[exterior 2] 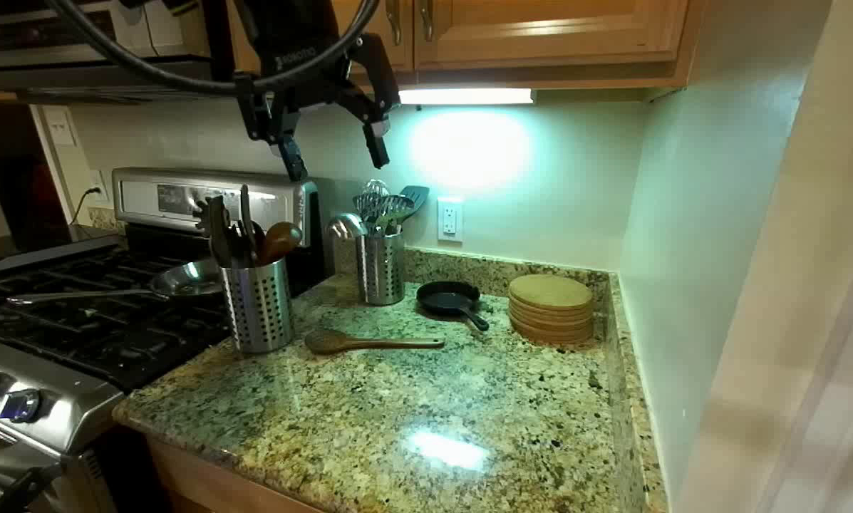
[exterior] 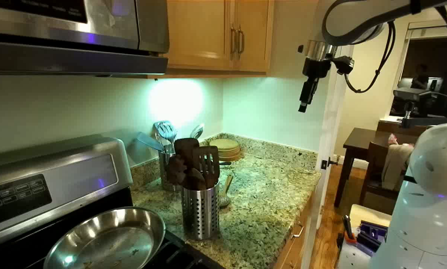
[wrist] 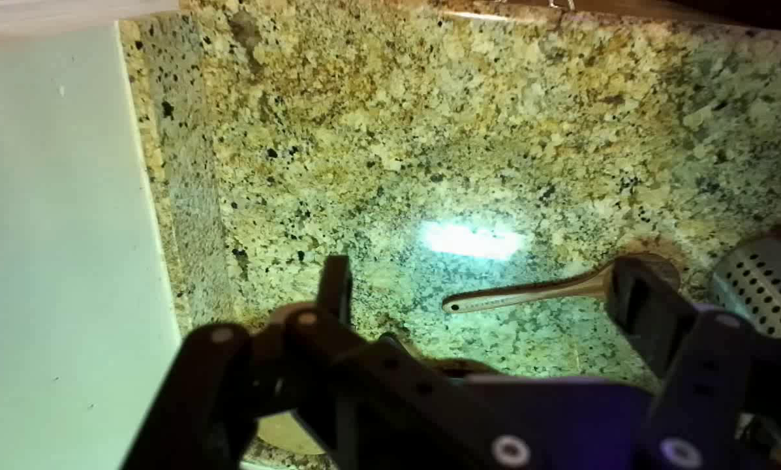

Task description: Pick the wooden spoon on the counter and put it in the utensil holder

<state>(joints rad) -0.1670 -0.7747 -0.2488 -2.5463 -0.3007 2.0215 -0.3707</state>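
Observation:
The wooden spoon [exterior 2: 380, 344] lies flat on the granite counter [exterior 2: 369, 420], its bowl toward the utensil holder [exterior 2: 259, 310]. That perforated metal cylinder stands at the stove side, dark and brown utensils rising from it; in an exterior view the holder [exterior: 201, 215] stands in front of the spoon [exterior: 225, 201]. My gripper [exterior 2: 338, 168] hangs high above the counter, jaws wide apart and nothing between them. From the wrist, the spoon's handle [wrist: 527, 297] shows far below the open gripper [wrist: 485, 266]; a finger [wrist: 648, 307] covers part of its bowl.
Behind stands another metal cylinder [exterior 2: 381, 271] with whisk, ladle and spatula. A small black skillet [exterior 2: 446, 298] and a stack of round boards [exterior 2: 551, 313] sit toward the back wall. A steel frying pan [exterior: 107, 239] rests on the stove. Wooden cabinets [exterior 2: 554, 39] hang above.

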